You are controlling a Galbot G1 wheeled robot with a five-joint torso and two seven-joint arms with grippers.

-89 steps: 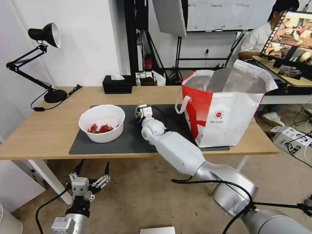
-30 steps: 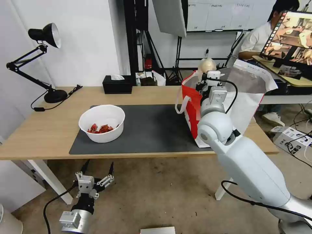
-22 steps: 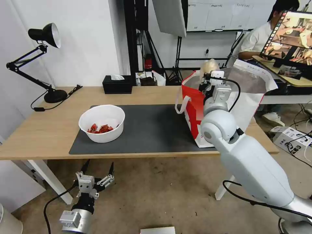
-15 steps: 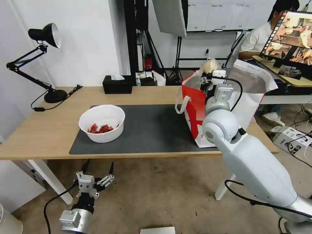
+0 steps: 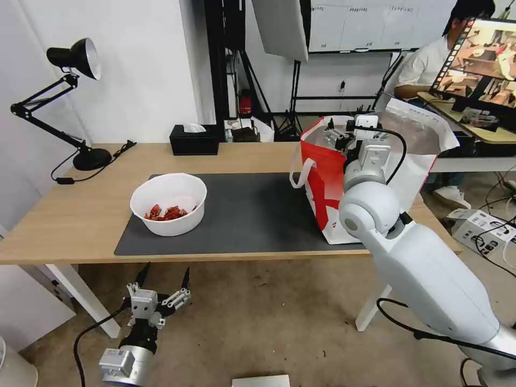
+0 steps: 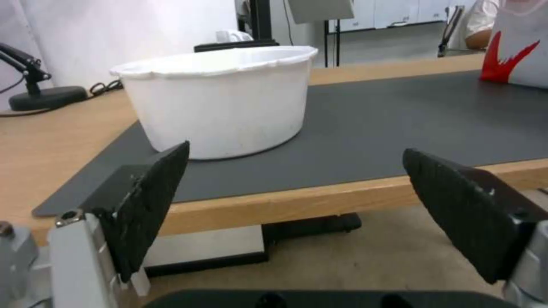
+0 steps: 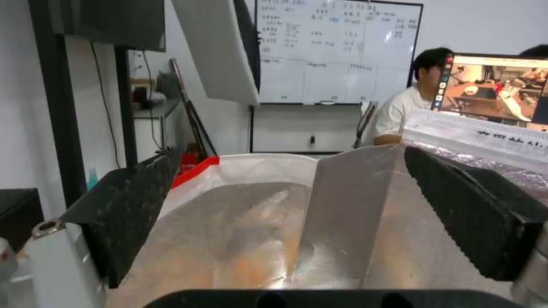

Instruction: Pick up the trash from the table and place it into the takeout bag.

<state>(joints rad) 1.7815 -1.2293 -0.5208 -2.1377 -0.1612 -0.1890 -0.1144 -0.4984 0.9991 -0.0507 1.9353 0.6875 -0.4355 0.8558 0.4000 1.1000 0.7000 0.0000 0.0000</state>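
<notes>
Right end effector (image 5: pixel 339 130) held over the open mouth of the takeout bag (image 5: pixel 376 199), arm reaching up from the lower right. Its 2 black fingers (image 7: pixel 134 205) are spread wide with nothing between them; the right wrist view looks past them forward across the silver foil lining (image 7: pixel 257 239).

Takeout bag stands upright at the right end of the dark grey mat (image 5: pixel 247 215), red panel facing the bowl, white loop handle (image 5: pixel 299 171) hanging on that side.

White bowl (image 5: pixel 168 203) sits on the left part of the mat, well apart from the bag, red scraps (image 5: pixel 166 212) in its bottom. In the left wrist view the bowl (image 6: pixel 220 100) stands upright on the mat near the tabletop (image 5: pixel 64 215) edge.

Left end effector (image 5: pixel 159 290) is held just above tabletop height, off the front edge, in front of the bowl, fingers released and spread, grasping nothing.

Black desk lamp (image 5: pixel 59 97) at the far left; black tissue box (image 5: pixel 193 140) at the back edge.
</notes>
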